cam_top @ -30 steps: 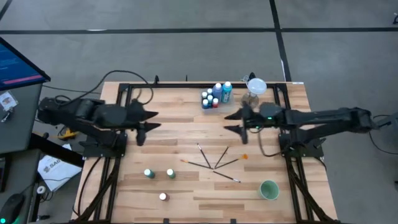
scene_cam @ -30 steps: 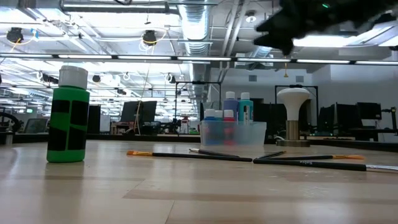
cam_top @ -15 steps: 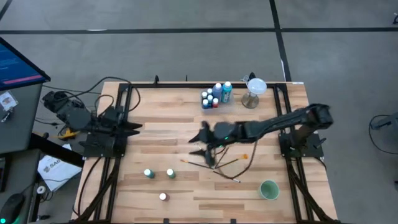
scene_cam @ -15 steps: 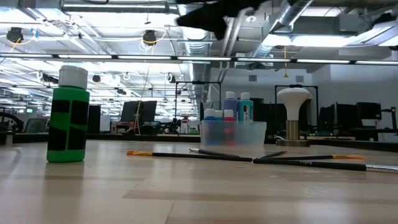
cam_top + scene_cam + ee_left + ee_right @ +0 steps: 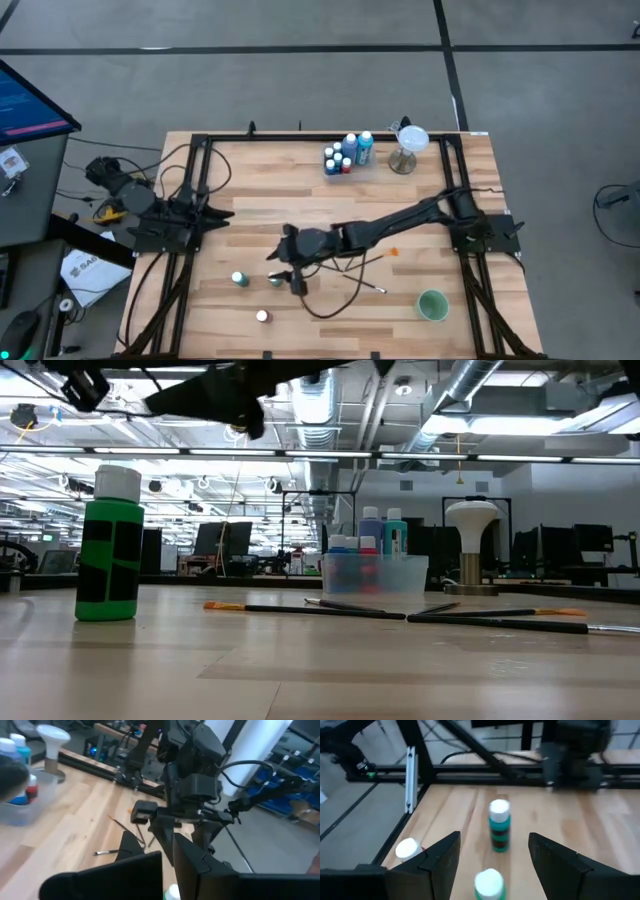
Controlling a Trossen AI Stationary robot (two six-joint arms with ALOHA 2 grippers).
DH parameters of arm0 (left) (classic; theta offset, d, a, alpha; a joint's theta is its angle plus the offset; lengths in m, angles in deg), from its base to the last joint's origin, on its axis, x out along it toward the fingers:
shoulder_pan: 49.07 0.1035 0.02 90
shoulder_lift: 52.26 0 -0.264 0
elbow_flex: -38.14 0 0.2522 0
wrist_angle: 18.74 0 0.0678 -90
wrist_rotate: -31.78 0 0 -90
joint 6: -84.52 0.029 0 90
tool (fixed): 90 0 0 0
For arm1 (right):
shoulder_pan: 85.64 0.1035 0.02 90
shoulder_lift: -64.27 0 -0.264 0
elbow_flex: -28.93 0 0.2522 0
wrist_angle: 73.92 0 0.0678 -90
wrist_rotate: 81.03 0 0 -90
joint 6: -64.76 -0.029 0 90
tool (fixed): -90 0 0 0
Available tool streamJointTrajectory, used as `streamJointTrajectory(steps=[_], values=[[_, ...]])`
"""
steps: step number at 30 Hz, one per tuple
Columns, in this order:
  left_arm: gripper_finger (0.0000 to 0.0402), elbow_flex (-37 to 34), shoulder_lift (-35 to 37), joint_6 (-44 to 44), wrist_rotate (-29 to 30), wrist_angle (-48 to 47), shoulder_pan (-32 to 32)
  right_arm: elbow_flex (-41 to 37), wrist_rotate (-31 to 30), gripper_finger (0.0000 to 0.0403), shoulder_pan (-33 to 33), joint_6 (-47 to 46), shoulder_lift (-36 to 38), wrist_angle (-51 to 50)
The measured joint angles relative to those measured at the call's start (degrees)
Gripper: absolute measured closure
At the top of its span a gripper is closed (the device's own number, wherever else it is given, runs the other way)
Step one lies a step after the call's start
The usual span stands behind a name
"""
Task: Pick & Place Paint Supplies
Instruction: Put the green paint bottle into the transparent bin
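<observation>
My right gripper [image 5: 279, 268] is open and hangs high over the near-left part of the table [image 5: 215, 395], touching nothing. Below it stand three loose white-capped bottles. The right wrist view shows the teal bottle [image 5: 499, 833] ahead, the green one [image 5: 489, 885] low between the fingers, and a red one [image 5: 408, 849] to one side. From above they are teal [image 5: 239, 279], green [image 5: 274, 280] and red [image 5: 262, 316]. Several paintbrushes [image 5: 350, 262] lie fanned on the table's middle. My left gripper [image 5: 212, 212] is shut and waits at the left edge.
A clear tub [image 5: 343, 157] with more bottles stands at the far edge, and a white-topped stand [image 5: 408, 143] is beside it. A round green cup [image 5: 432, 305] sits near the right near corner. Black frame rails [image 5: 300, 139] border the table. Bare wood lies between the brushes and the tub.
My right arm has swept from the far right of the table, over the brushes, toward the near-left, and now reaches over the loose bottles, still open. My left arm has drawn back toward the table's left edge. No bottle or brush has moved.
</observation>
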Motion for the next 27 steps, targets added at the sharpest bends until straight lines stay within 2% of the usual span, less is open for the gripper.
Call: streamJointTrajectory(steps=[6, 11, 27], values=[[0.04, -6.4, 3.44, -0.03, -0.93, 4.46, -0.02, 4.59, 2.8, 0.0172, 0.48, 0.1, -5.19, 0.0], [0.04, -11.08, 5.21, 0.0, -0.88, 7.63, -0.02, 4.91, 2.95, 0.0172, 0.91, 0.03, -7.6, -0.95], [0.04, -23.73, 5.63, -1.02, 1.5, 18.21, -0.02, 4.9, 2.97, 0.0172, 1.04, 0.11, -8.24, -6.22]])
